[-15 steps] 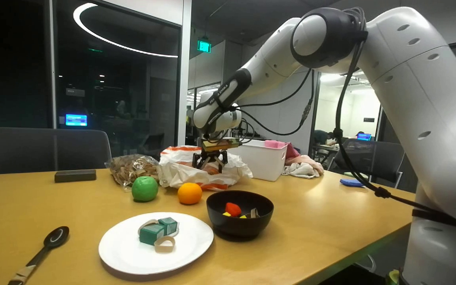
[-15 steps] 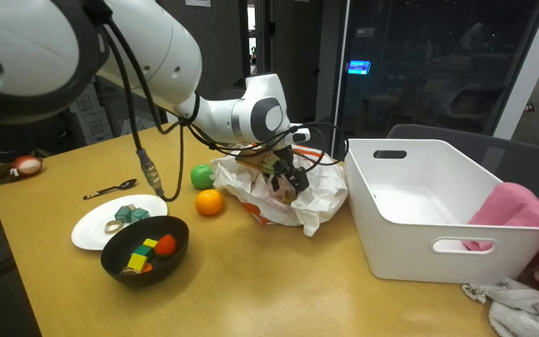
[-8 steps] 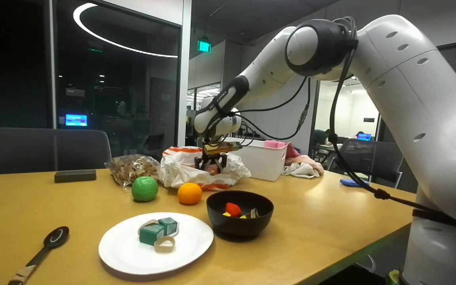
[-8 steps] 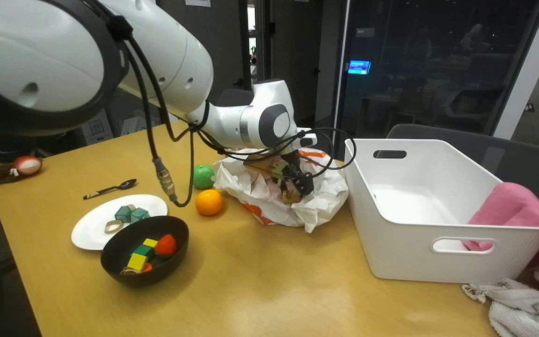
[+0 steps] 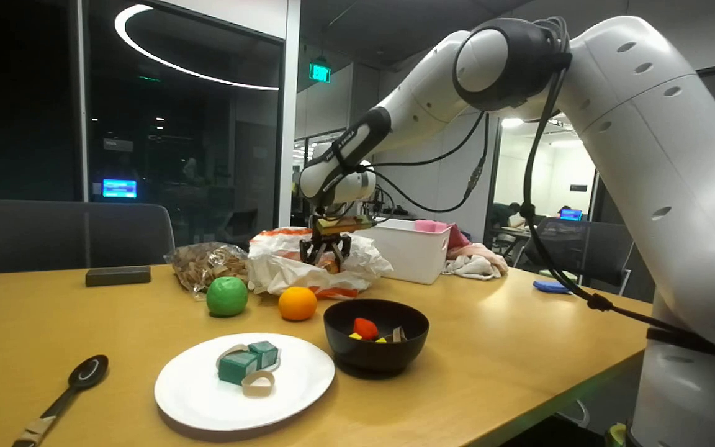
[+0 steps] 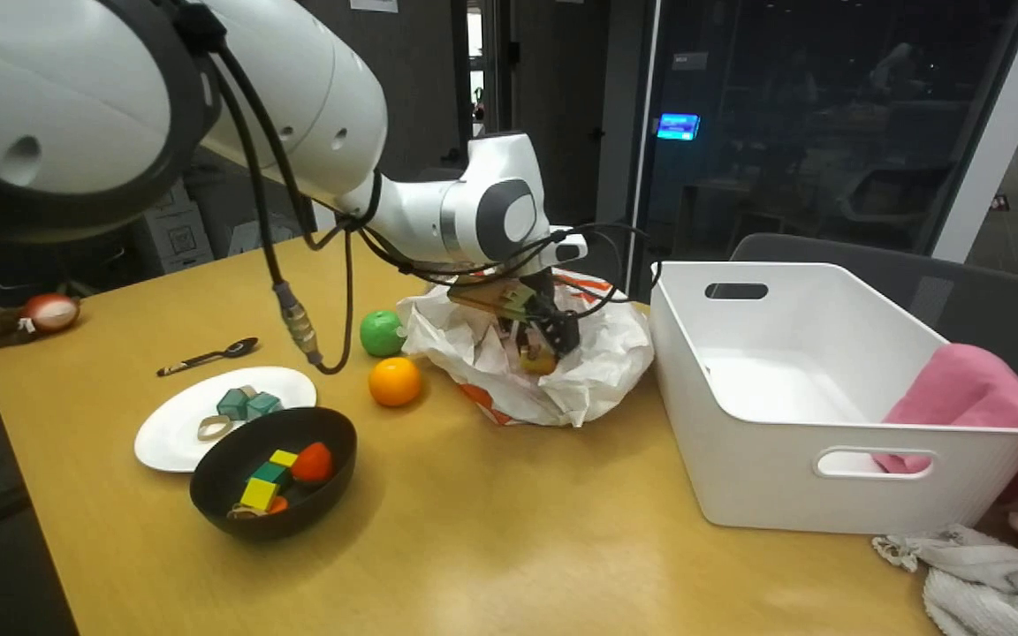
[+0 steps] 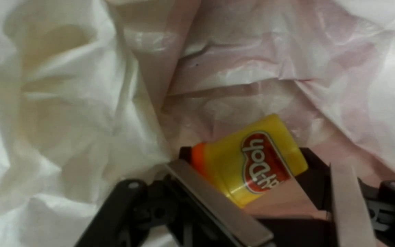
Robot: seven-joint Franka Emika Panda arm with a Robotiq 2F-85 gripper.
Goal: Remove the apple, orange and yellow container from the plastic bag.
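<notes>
Tool (image 5: 327,263) astride yel. Play-Doh cont. (image 7: 230,168)

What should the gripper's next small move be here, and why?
I'd judge that the gripper should lift the yellow container straight up out of the plastic bag. In the wrist view, the fingers appear closed on the container's two ends, with the bag's folds around it. The apple and orange already sit on the table, so this is probably the last piece.
</notes>
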